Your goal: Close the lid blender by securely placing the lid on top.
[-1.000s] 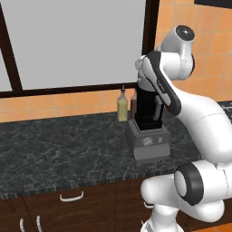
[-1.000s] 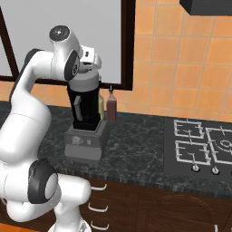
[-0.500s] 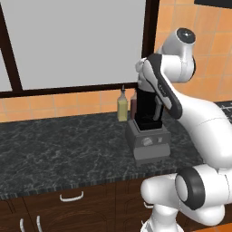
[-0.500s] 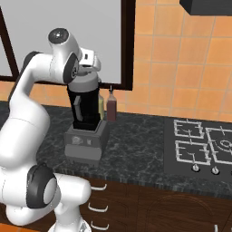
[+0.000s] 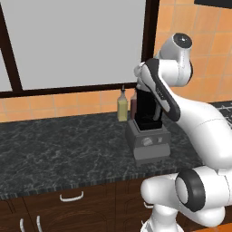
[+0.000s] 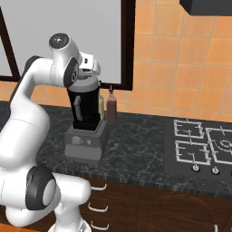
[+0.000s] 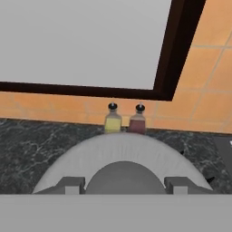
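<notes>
The blender (image 5: 147, 140) stands on the dark counter: a black jar (image 6: 86, 108) on a grey boxy base (image 6: 86, 142) with a round dial. The light-grey lid (image 7: 122, 152) lies right at the jar's mouth (image 6: 84, 86). Its narrower knob (image 7: 124, 176) sits between my fingertips (image 7: 70, 184). My gripper (image 7: 124, 185) is shut on that knob and slants forward and down over the jar (image 6: 87, 78). In the left base view my own arm hides the jar's top. Whether the lid rests fully on the rim I cannot tell.
A yellowish bottle (image 7: 112, 121) and a dark red bottle (image 7: 137, 121) stand just behind the blender against the tiled wall. A dark-framed window (image 5: 72, 45) rises behind the counter (image 5: 54, 149). A stove top (image 6: 204, 145) lies to the right.
My hand has come down a little with the lid toward the jar's mouth. The grip on the knob is unchanged, and the blender and bottles stay put.
</notes>
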Robot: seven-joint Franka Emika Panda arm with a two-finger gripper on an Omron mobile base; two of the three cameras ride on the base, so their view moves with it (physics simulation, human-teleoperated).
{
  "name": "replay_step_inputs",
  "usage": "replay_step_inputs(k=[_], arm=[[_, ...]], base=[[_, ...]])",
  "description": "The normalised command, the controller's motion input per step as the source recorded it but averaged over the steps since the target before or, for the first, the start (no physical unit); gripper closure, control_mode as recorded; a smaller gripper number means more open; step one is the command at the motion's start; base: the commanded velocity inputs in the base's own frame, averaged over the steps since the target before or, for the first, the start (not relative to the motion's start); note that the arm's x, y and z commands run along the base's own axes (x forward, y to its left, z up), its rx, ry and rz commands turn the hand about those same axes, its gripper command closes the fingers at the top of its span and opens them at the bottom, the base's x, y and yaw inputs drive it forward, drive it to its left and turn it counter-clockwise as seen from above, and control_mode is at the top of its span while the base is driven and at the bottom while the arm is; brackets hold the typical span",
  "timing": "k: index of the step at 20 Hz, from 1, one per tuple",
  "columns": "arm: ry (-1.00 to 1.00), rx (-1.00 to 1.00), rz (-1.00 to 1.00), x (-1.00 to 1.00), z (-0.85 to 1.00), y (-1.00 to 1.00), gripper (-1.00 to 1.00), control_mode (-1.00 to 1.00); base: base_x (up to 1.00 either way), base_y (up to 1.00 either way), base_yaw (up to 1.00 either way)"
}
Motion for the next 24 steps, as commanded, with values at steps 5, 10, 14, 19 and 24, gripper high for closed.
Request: replay_step_inputs(k=[5, 10, 14, 19, 24], arm=[[0.02, -0.01, 0.0, 0.0, -0.35, 0.0, 1.0, -1.0], [0.0, 0.0, 0.0, -0.06, -0.08, -0.06, -1.0, -1.0], [0.0, 0.0, 0.0, -0.27, 0.0, -0.19, -1.0, -1.0], [-0.04, 0.0, 0.0, -0.41, 0.0, -0.22, -1.0, -1.0], [-0.03, 0.0, 0.0, -0.71, 0.0, -0.15, -1.0, -1.0]], base=[[0.0, 0.0, 0.0], [0.0, 0.0, 0.0], [0.0, 0.0, 0.0], [0.0, 0.0, 0.0], [0.0, 0.0, 0.0]])
